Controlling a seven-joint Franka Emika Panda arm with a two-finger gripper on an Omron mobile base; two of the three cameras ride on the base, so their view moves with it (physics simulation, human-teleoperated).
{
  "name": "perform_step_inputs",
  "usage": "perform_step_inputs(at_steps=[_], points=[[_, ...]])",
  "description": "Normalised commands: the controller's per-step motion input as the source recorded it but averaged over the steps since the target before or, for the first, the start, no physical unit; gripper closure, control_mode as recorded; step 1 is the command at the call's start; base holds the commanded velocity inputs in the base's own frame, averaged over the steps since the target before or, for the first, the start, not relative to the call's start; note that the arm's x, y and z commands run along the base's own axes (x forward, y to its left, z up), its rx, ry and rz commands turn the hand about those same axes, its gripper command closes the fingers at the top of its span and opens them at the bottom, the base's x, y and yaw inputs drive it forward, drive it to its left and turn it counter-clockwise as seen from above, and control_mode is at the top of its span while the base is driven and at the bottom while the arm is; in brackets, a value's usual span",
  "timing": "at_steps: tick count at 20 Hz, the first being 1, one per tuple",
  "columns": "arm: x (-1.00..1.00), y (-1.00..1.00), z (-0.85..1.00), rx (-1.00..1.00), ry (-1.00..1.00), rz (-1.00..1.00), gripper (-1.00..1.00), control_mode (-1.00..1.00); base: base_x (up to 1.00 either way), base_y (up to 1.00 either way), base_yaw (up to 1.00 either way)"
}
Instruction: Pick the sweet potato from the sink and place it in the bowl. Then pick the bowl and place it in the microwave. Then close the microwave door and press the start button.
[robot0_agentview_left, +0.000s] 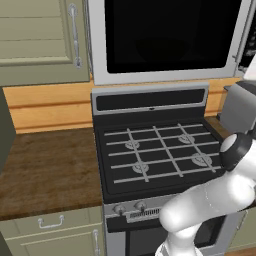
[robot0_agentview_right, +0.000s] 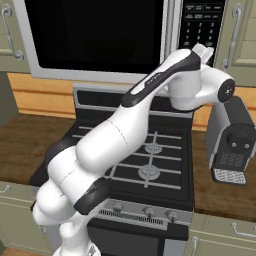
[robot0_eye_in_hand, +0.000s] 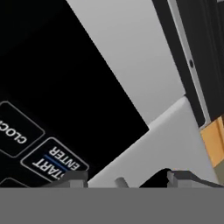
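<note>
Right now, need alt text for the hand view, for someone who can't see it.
Close-up of the microwave control panel: the tool sits low at the frame's bottom, its two dark fingertips just beside the START/ENTER button, with a CLOCK button next to it. A strip of orange wall shows at the right.

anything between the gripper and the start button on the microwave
Nothing visible. In the hand view the START/ENTER button on the microwave panel sits just above the left fingertip, with no bare panel between them. The gripper is close against the panel.
</note>
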Motion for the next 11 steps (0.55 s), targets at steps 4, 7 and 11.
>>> perform_step_inputs(at_steps=[4, 7, 11], points=[[0.47, -0.18, -0.09, 0.06, 0.01, 0.0, -1.0, -1.0, 0.0, 0.0, 0.0], [-0.12, 0.09, -0.38, 0.04, 0.0, 0.0, -1.0, -1.0, 0.0, 0.0, 0.0], [-0.96, 0.68, -0.58, 0.02, 0.0, 0.0, -1.0, -1.0, 0.0, 0.0, 0.0]])
